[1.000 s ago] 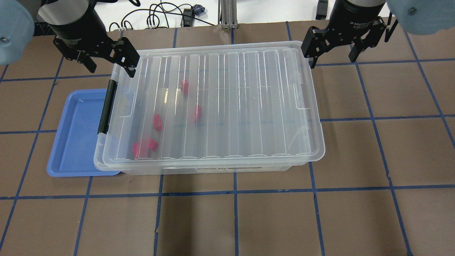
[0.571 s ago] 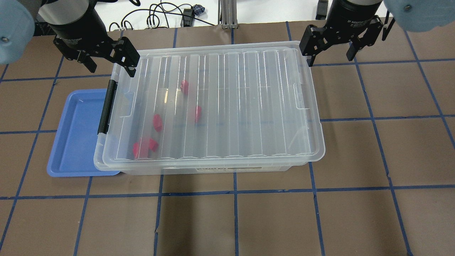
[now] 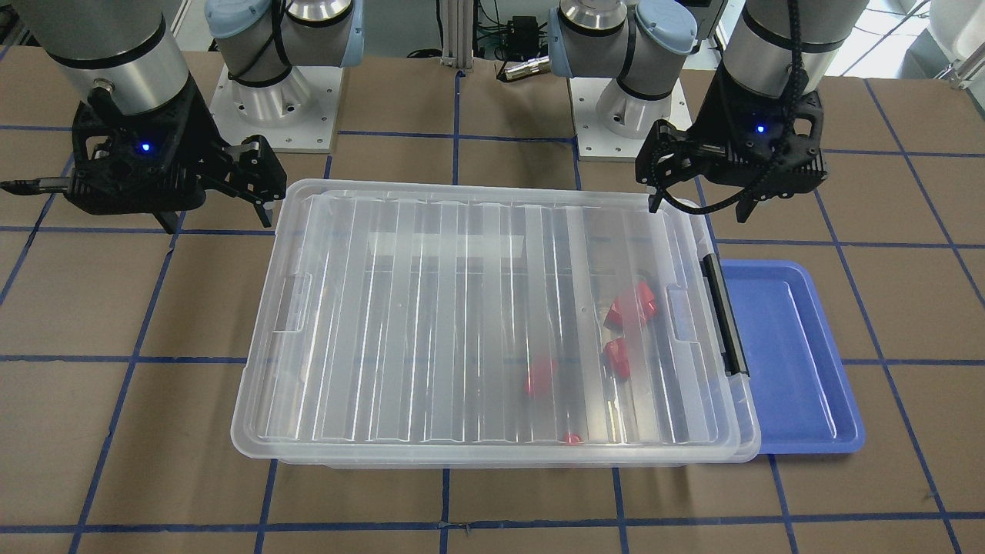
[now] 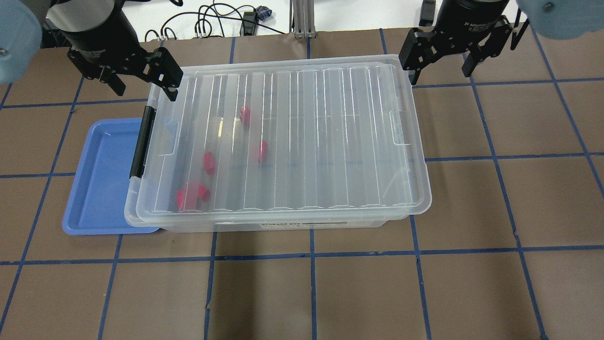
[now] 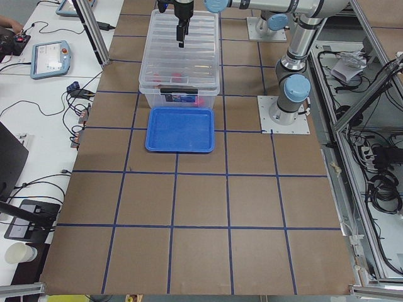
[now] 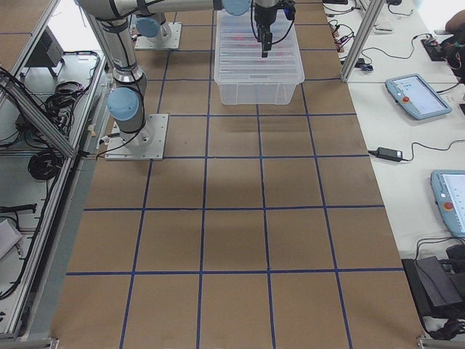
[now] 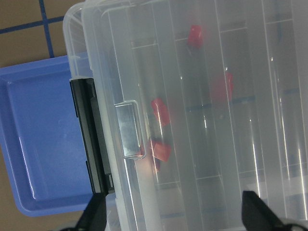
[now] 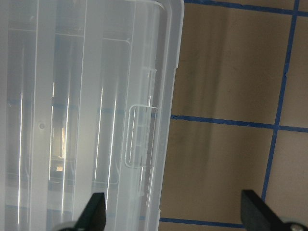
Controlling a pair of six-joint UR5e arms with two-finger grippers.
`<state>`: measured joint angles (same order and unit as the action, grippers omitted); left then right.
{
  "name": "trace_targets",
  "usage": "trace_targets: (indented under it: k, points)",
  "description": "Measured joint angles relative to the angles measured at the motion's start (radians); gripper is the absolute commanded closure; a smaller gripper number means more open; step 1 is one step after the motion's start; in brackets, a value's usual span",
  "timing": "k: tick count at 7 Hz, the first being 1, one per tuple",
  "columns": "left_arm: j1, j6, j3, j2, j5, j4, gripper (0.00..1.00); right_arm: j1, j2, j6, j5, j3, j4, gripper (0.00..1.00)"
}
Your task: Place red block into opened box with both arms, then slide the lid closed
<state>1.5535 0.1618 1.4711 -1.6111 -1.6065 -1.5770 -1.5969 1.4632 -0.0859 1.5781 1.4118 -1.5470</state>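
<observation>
Over the far side of the table (image 4: 495, 203), reading the overhead view as a dial, both arms hang with their wrists straight down and their grippers aimed at the tabletop. The left arm (image 3: 777, 46) holds the left gripper (image 4: 141, 84) at the 10 o'clock corner of the box (image 4: 283, 225). One of its fingers is above the corner of the lid (image 4: 330, 141) and the other is out over bare table towards 9 o'clock. Its jaws stand wide apart and hold nothing. The left wrist view shows the fingertips (image 7: 96, 214) spread at the bottom edge, with the lid below them.

The right arm (image 3: 115, 54) takes the matching pose at the 2 o'clock corner. The right gripper (image 4: 441, 68) is likewise spread and empty, with one finger by the box's corner and the other over the table towards 3 o'clock. A blue light glows on each gripper body.

The clear ribbed lid lies flat on the box and covers nearly all of it. A narrow strip of the box's rim shows past the lid's edge at the 9 o'clock end, by the black latch bar (image 4: 141, 141). Red blocks (image 4: 245, 114) lie on the box floor under the lid, all in its 9 o'clock half, blurred by the plastic. A blue tray (image 4: 99, 179) sits just beside the latch end, at 9 o'clock of the box.
</observation>
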Motion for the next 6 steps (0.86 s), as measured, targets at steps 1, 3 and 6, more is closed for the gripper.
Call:
trace_targets:
  k: [1, 3, 6]
  points:
    - [-0.002, -0.003, -0.003, 0.001, 0.000, 0.000, 0.00, 0.000, 0.000, 0.000, 0.000, 0.001, 0.000, 0.00]
    - [-0.002, -0.011, -0.009, 0.001, -0.001, 0.000, 0.00, 0.000, 0.000, 0.000, 0.001, 0.004, 0.001, 0.00]
    - [-0.003, -0.032, -0.012, 0.001, 0.001, 0.008, 0.00, 0.000, 0.001, 0.000, 0.002, 0.007, 0.002, 0.00]
